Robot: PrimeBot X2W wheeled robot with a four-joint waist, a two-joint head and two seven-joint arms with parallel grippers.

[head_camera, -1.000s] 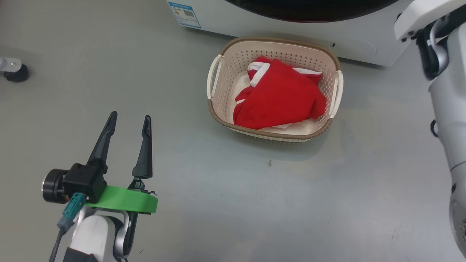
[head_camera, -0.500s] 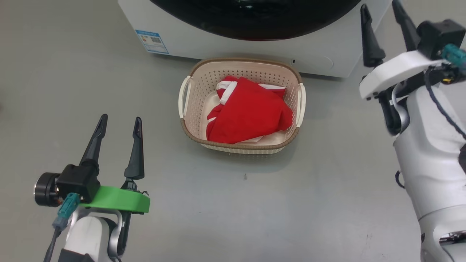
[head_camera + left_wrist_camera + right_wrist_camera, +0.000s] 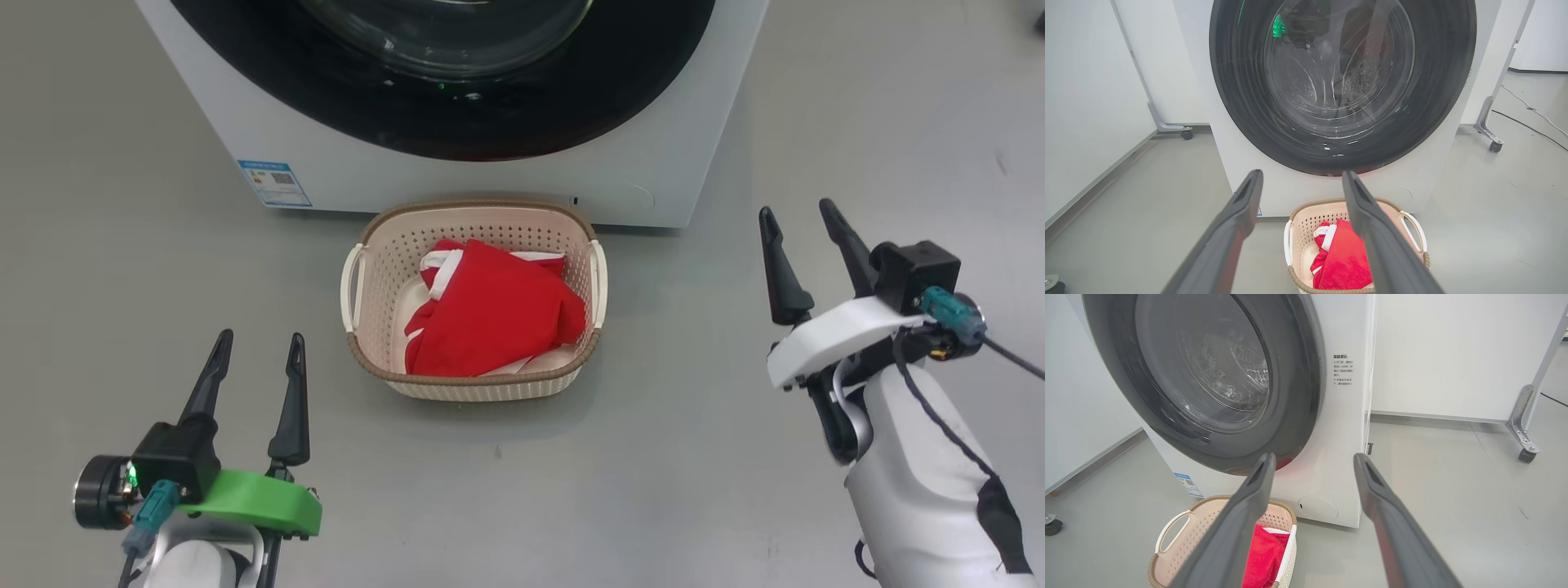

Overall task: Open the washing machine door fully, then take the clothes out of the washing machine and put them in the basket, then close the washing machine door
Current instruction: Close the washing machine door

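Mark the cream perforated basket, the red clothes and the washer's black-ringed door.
cream perforated plastic basket point(image 3: 522, 233): head view, perforated back wall.
bright red clothes point(image 3: 498, 322): head view, middle of the fabric.
round black-ringed glass door point(image 3: 1237, 90): left wrist view, ring's left side.

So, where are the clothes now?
In the head view, the clothes lie inside the basket at the centre, on the floor directly before the washing machine.

The grey floor carries the washing machine and, just before it, the basket.
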